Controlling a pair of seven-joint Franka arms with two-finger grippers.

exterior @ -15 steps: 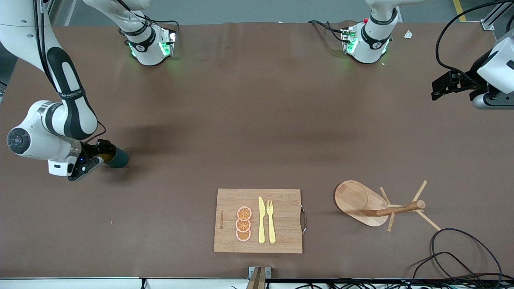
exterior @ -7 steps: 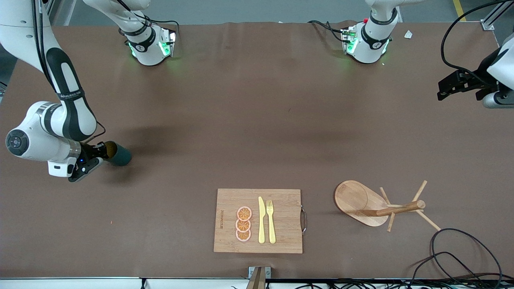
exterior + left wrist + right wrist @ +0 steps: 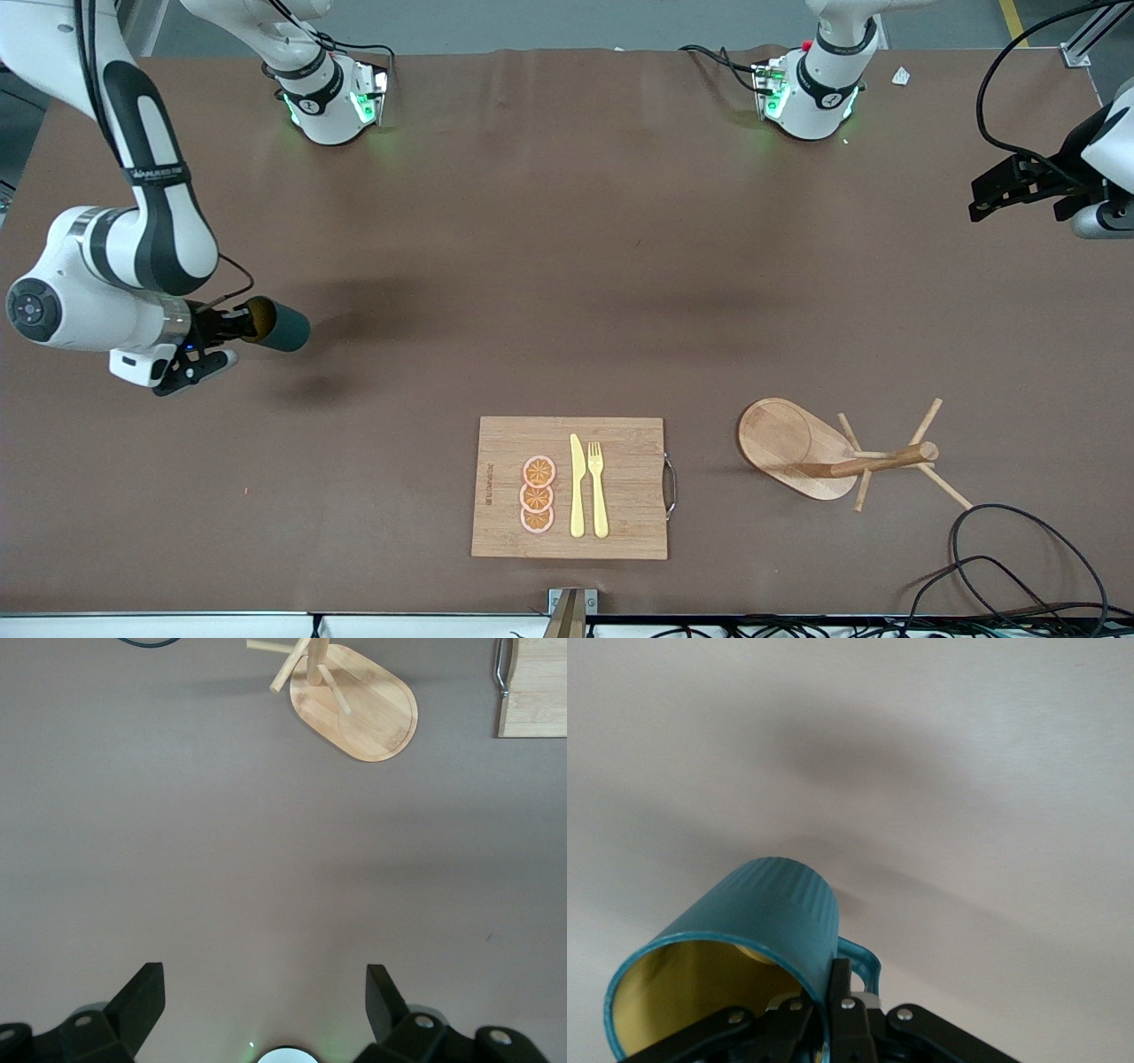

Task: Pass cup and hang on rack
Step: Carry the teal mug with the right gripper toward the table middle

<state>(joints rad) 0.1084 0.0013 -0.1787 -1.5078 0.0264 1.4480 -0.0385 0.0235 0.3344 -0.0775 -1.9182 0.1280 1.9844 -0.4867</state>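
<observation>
My right gripper (image 3: 232,330) is shut on the rim of the teal cup (image 3: 282,326) and holds it roughly upright above the table at the right arm's end. In the right wrist view the cup (image 3: 762,921) shows its yellow inside, with one finger (image 3: 840,992) outside the wall by the handle and the other inside. The wooden rack (image 3: 833,452) stands toward the left arm's end, beside the cutting board; it also shows in the left wrist view (image 3: 354,700). My left gripper (image 3: 983,199) is open and empty, up over the table's edge at the left arm's end.
A bamboo cutting board (image 3: 620,443) with orange slices, a yellow knife and a fork lies near the front edge. Black cables (image 3: 1019,558) lie near the rack at the front corner. The arm bases (image 3: 332,97) stand along the table's top edge.
My right gripper has lifted the cup off the table and carried it a little toward the table's middle. My left gripper has drifted slightly outward toward its end of the table.
</observation>
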